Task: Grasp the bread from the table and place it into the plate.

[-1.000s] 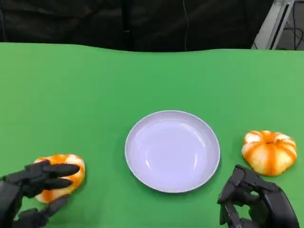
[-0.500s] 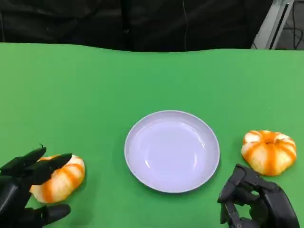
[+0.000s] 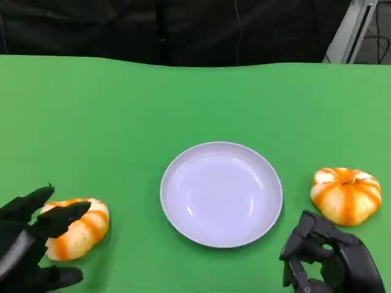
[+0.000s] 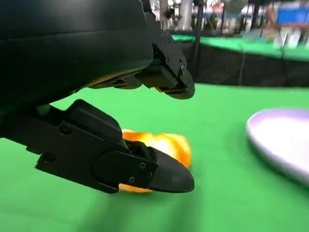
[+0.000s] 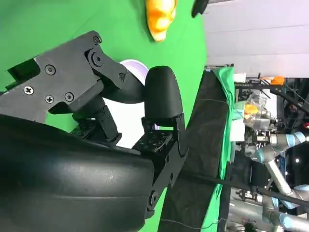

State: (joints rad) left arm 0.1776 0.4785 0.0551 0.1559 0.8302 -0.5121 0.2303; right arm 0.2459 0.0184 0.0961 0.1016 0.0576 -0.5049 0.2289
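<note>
Two orange-and-white striped bread rolls lie on the green table. One bread roll [image 3: 79, 229] is at the front left, the other bread roll [image 3: 346, 194] at the right of the white plate [image 3: 183, 195], which has nothing in it. My left hand [image 3: 27, 241] is at the left roll with its fingers spread, some above it and the thumb low in front, not gripping. In the left wrist view that roll [image 4: 161, 147] shows between the parted fingers [image 4: 145, 169]. My right hand [image 3: 330, 259] rests at the front right with its fingers curled in, holding nothing, just short of the right roll.
The table's far edge [image 3: 195, 61] runs along a dark backdrop. Open green cloth lies between the plate and each roll. The right wrist view shows the plate [image 5: 131, 66] and the left roll [image 5: 161, 14] past my curled fingers [image 5: 161, 96].
My left hand's fingers have opened off the left roll and the hand has drawn back toward the front left corner. The roll stays on the table. The right hand has not moved.
</note>
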